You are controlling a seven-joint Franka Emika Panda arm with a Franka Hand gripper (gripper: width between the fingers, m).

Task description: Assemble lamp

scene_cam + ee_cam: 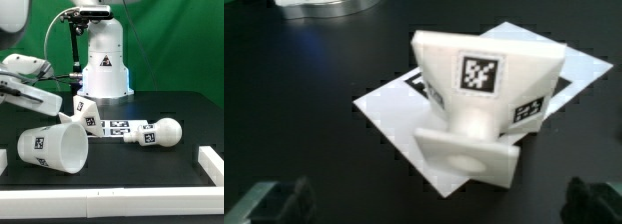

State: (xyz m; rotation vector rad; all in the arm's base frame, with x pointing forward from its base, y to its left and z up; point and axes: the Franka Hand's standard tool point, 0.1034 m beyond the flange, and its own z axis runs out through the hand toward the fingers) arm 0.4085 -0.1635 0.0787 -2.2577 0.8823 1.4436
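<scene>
Gripper (434, 200) open beside flared base (473, 92)

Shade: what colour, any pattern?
The shade is white, with a black-and-white square tag on its side. Exterior view shows it best.

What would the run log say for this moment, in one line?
gripper: open, holding nothing | lamp base: lying on marker board | shade: on its side | bulb: lying loose
</scene>
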